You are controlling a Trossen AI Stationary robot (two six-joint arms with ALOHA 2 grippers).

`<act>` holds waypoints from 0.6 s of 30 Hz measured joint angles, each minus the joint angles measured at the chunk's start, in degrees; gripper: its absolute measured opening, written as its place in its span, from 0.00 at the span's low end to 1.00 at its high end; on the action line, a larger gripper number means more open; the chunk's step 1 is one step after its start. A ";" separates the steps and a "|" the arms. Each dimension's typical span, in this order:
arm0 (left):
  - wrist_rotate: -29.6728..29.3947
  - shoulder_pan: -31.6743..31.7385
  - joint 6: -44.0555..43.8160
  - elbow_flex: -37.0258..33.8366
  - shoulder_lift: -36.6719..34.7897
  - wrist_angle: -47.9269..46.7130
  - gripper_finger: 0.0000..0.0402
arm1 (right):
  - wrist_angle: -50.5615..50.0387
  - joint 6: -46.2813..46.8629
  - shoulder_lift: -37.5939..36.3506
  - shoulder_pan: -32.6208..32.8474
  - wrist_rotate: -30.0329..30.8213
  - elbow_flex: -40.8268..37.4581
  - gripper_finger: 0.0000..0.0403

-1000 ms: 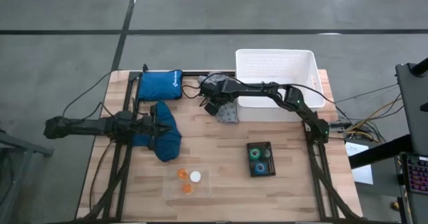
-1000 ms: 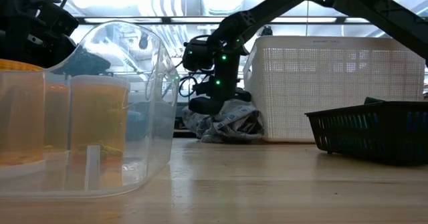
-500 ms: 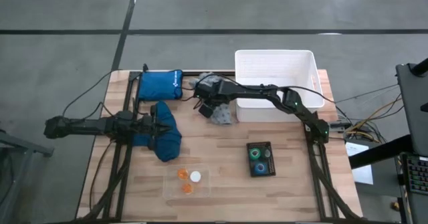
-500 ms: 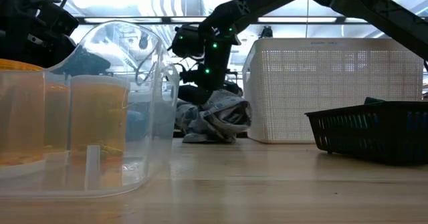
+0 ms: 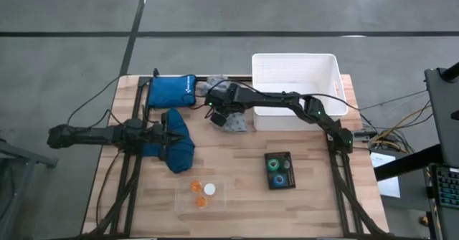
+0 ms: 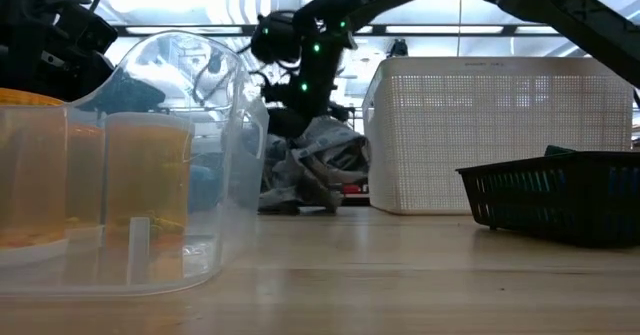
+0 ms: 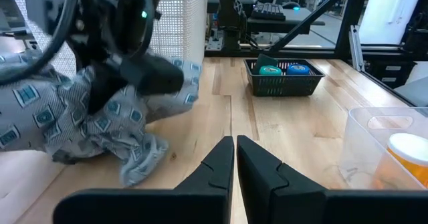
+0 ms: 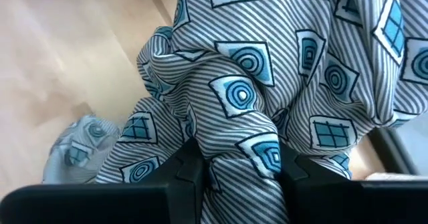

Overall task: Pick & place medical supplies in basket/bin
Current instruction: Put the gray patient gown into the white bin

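Observation:
My right gripper [image 5: 221, 112] reaches across to the table's far middle, left of the white tub [image 5: 294, 68], and is shut on the pale grey patterned cloth [image 5: 235, 122]. In the low view the cloth [image 6: 312, 170] hangs below it. My left gripper [image 5: 170, 134] is shut and lies over the dark blue cloth [image 5: 178, 151], which is heaped on the table's left half. Orange and white caps [image 5: 201, 191] sit in a clear tray near the front edge. Green and blue tape rolls [image 5: 278, 170] sit in a small black basket. My right gripper pinches a bunched fold of the grey cloth [image 8: 234, 140] between its two fingers [image 8: 189, 170], several layers. It comes from above. The cloth hangs slack below it, and its lower end [image 6: 290, 205] lies on the table. My left gripper: whether it touches the dark blue cloth, I cannot tell.
A flat bright blue zip pouch [image 5: 171, 91] lies at the far left, close to the grey cloth. The clear tray [image 6: 130, 165] stands close in front of the low camera. Bare wood lies in the table's middle, between the black basket [image 7: 282, 77] and the dark blue cloth.
My right gripper has moved toward the table's left and up, staying shut. The grey cloth has been dragged away from the tub's wall; its upper part is lifted and its lower end trails on the table.

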 joint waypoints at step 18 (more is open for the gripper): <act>0.01 -0.01 -0.02 0.00 0.00 0.00 0.06 | -10.90 -9.50 -11.49 -0.17 2.71 15.66 0.22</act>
